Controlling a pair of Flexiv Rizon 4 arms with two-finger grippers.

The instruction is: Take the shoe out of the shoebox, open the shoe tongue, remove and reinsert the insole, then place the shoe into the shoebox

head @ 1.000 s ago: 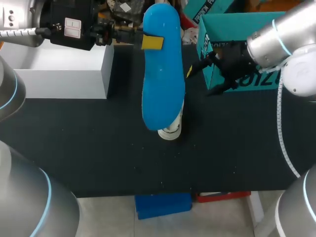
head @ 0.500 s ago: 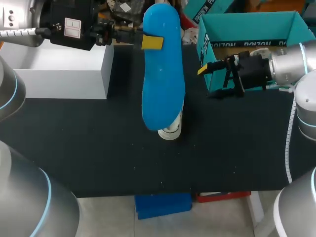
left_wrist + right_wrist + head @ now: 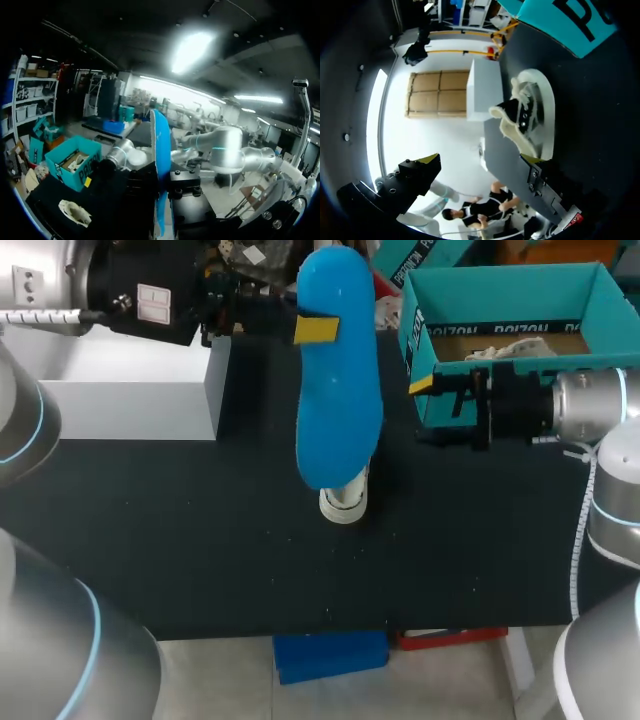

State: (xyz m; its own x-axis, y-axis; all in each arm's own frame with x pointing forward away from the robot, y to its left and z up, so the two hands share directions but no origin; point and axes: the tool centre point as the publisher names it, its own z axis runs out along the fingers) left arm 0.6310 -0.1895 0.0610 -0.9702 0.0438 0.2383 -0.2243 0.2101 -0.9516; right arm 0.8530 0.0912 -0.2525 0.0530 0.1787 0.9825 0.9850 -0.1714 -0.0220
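Left jaws are clamped on the blue insole [image 3: 340, 410], one on each face, holding it up in the air over the bench [image 3: 200, 540]. Right jaws are spread wide, nothing in them, right in front of the teal shoebox [image 3: 500, 285]. The shoe [image 3: 530, 117] sits on the bench ahead of them, below the insole.

Blue insole [image 3: 160, 165] edge-on, teal shoebox [image 3: 70, 162] and pale shoe [image 3: 75, 212] beyond it
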